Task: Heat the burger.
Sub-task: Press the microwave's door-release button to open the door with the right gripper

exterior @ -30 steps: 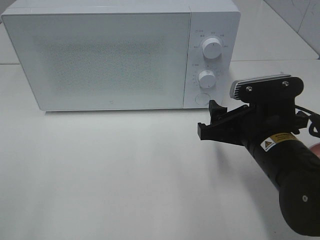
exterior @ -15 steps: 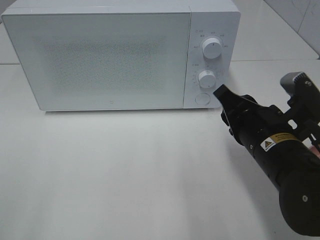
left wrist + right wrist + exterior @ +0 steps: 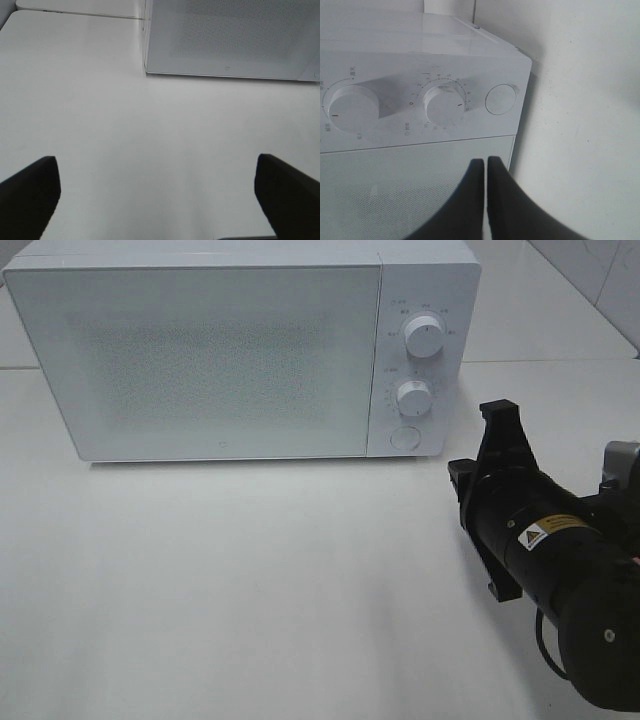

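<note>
Left gripper (image 3: 156,160): jaws spread wide, nothing between them, only bare surface under the gap. It hangs above the matte white tabletop (image 3: 125,125), well in front of the oven.

Right gripper (image 3: 485,161): black fingers (image 3: 502,200) pressed flat together, holding nothing. In the high view it (image 3: 498,425) is turned edge-on, just off the right front corner of the boxy white microwave (image 3: 220,360). It is close to the control side but apart from it.

The tabletop is plain and even, with soft shadows under my right arm and along the microwave's base.

The microwave sits at the back of the table. Its frosted speckled door (image 3: 200,360) is closed flush. On the control strip at its right:
- The white upper dial (image 3: 424,337) is at the top.
- The white lower dial (image 3: 413,397) is beneath it, ringed with numbers, with a dark tick near its rim in the right wrist view (image 3: 444,106).
- The round white button (image 3: 404,437) is at the bottom.

Burger: in none of the views. The door is opaque, so I cannot tell whether it is inside.

Behind the microwave is more white surface with a seam line. At the far right corner are white tiles (image 3: 610,275) with grey joints.
</note>
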